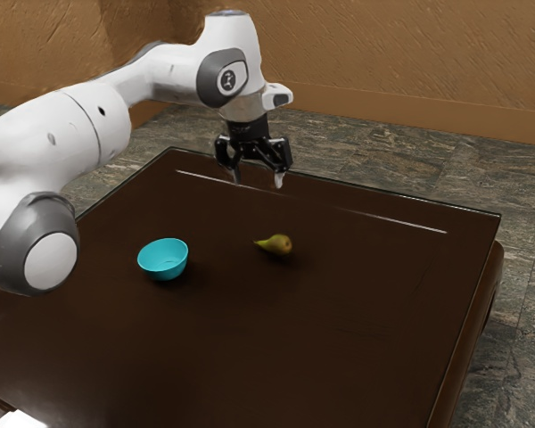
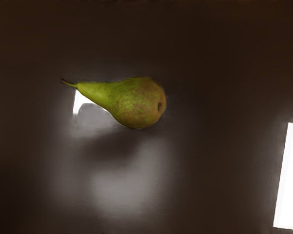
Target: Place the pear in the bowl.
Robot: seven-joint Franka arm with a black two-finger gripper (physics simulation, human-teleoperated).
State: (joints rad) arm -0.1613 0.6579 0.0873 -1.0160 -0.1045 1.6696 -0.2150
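A glossy brown table (image 1: 339, 357) stands on veined grey floor (image 1: 410, 156) — tan walls (image 1: 383, 53) behind.

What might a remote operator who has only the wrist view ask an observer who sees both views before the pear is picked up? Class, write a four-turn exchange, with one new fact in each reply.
Operator: I see the pear lying on its side on the table. Where is the bowl from it?
Observer: The turquoise bowl stands apart from the pear, toward the exterior view's left.
Operator: And how does the gripper stand?
Observer: It is open, its two fingers apart with nothing between them.
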